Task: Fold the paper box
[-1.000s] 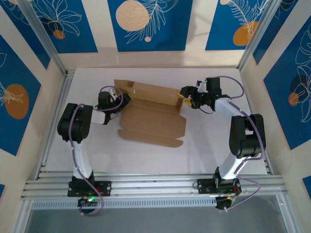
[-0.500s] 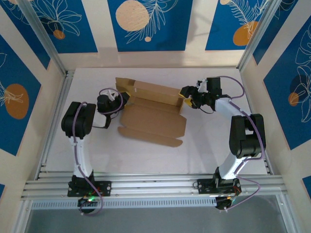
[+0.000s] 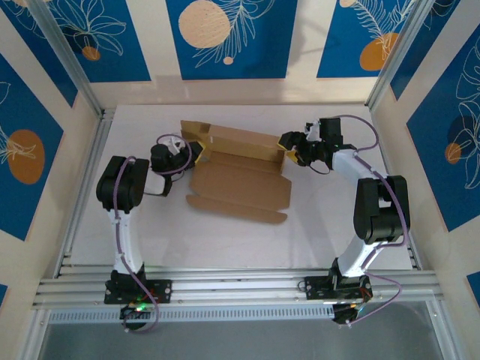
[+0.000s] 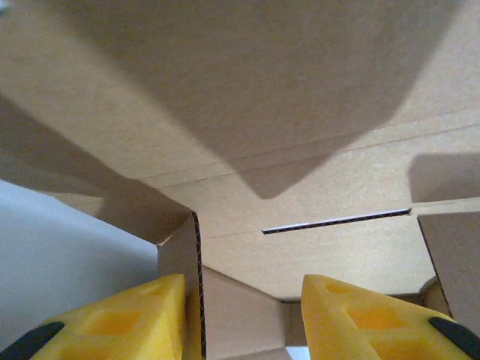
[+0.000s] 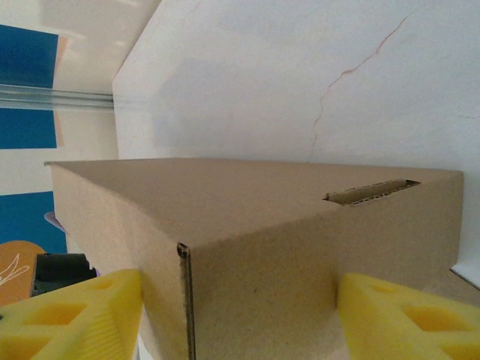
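Note:
The paper box [image 3: 238, 180] is brown cardboard, half folded in the middle of the table, with its back wall standing and its front flap lying flat. My left gripper [image 3: 190, 152] is at its left end. In the left wrist view my left gripper [image 4: 244, 319] has its jaws partly apart: an upright flap [image 4: 180, 255] lies against the left finger [image 4: 112, 319], and the right finger [image 4: 367, 315] stands clear of it. My right gripper [image 3: 289, 154] is at the right end, and in the right wrist view my right gripper [image 5: 240, 315] is partly open around the box's end corner [image 5: 255, 240].
The box lies on a white table [image 3: 330, 217] walled in by blue patterned panels [image 3: 225, 37]. An aluminium rail [image 3: 240, 285] crosses the near edge above both arm bases. A slot [image 4: 337, 221] cuts the panel ahead of the left fingers.
The left gripper's jaws have narrowed and the left arm has drawn in toward the box's left end. The box has shifted slightly to the right. The right gripper stays partly open.

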Controlling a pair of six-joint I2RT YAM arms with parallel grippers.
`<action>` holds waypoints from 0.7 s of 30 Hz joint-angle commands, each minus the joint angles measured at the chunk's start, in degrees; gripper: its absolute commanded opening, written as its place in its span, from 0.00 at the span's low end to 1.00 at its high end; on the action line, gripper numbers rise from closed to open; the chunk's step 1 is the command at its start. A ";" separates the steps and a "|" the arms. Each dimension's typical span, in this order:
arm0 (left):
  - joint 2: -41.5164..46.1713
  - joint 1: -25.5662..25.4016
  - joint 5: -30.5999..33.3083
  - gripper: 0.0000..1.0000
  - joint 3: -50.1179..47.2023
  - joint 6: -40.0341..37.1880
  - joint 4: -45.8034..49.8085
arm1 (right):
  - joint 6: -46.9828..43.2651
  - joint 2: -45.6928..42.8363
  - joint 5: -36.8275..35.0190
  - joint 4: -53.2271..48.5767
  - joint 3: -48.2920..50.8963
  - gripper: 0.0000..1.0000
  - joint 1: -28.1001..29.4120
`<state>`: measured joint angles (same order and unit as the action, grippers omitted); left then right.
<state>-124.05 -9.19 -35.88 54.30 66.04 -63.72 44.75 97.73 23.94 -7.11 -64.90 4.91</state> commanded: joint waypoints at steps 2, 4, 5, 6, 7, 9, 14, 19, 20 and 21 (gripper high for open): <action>3.31 -2.72 -9.45 0.43 2.64 -6.16 7.81 | -3.76 2.73 -1.08 -8.07 -0.70 0.68 2.21; 4.11 -2.67 -9.64 0.43 3.21 -8.54 11.72 | -4.70 2.81 -1.72 -8.67 -1.07 0.68 2.25; 4.43 -2.70 -9.61 0.43 3.70 -9.68 13.83 | -5.23 2.90 -2.27 -9.24 -1.34 0.68 2.32; 4.58 -2.69 -9.65 0.43 4.08 -10.40 15.35 | -5.60 2.98 -2.65 -9.52 -1.45 0.68 2.38; 4.63 -2.67 -9.72 0.44 4.51 -10.96 16.34 | -5.76 3.08 -2.85 -9.58 -1.44 0.68 2.39; 4.44 -2.72 -9.83 0.44 5.00 -10.71 16.66 | -5.90 3.09 -2.71 -9.34 -1.37 0.68 2.50; 3.18 -4.22 -9.75 0.44 6.32 -9.76 16.70 | -6.07 3.80 -1.77 -8.95 -1.67 0.68 3.35; 1.85 -6.47 -7.54 0.45 6.35 -11.34 19.08 | -6.67 4.21 -2.06 -9.49 -2.06 0.68 4.35; 1.66 -6.62 -6.98 0.45 5.93 -11.13 18.78 | -6.77 4.30 -2.23 -9.66 -2.15 0.68 4.49; 1.57 -6.67 -6.61 0.45 5.51 -10.95 18.16 | -6.86 4.23 -2.32 -9.80 -2.16 0.68 4.49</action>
<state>-121.67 -13.65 -40.80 59.55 56.47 -45.34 40.51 98.98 22.26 -10.61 -67.79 7.20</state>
